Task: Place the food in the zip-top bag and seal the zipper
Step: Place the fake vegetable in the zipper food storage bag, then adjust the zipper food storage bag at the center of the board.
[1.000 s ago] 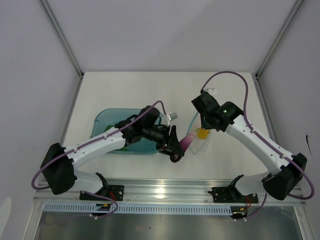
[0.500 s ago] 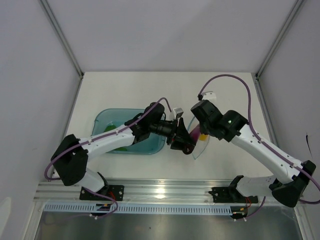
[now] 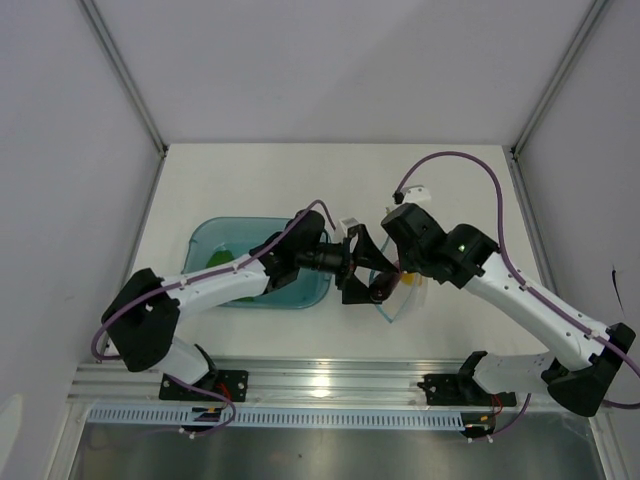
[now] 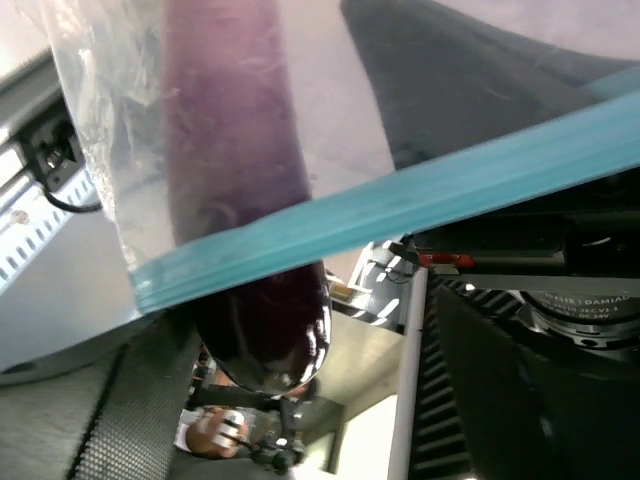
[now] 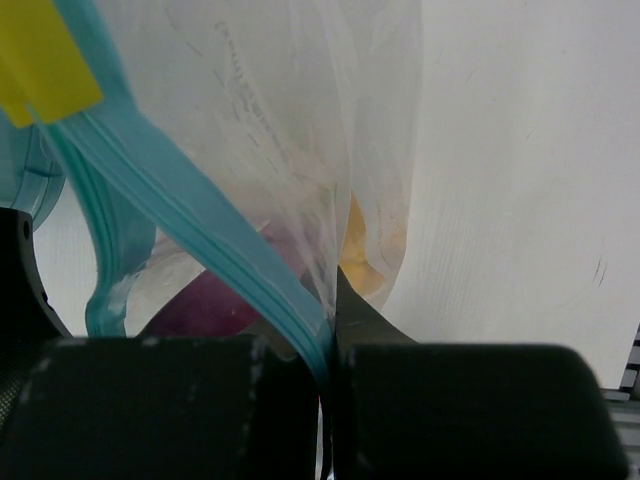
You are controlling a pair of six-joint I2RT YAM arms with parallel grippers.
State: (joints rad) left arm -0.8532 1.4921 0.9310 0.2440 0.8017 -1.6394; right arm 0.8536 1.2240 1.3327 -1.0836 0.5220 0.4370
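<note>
My right gripper (image 3: 398, 268) is shut on the zipper edge of the clear zip-top bag (image 3: 398, 298) and holds its mouth up just right of the tray. The teal zipper (image 5: 190, 210) runs into its closed jaws (image 5: 328, 350). The yellow-orange fruit (image 5: 365, 258) lies inside the bag. My left gripper (image 3: 366, 272) is at the bag's mouth with its jaws spread wide. The pink-purple piece (image 4: 235, 170) sticks through the zipper (image 4: 400, 190) into the bag, its dark end still outside between the fingers. The green vegetable (image 3: 219, 258) lies in the tray.
The translucent teal tray (image 3: 215, 235) sits left of centre under my left arm. A metal rail (image 3: 330, 385) runs along the table's near edge. White walls stand close on both sides.
My left gripper carried the pink-purple piece right to the bag's mouth, pushed it partway in, and its jaws have spread open. My right arm kept hold of the bag.
</note>
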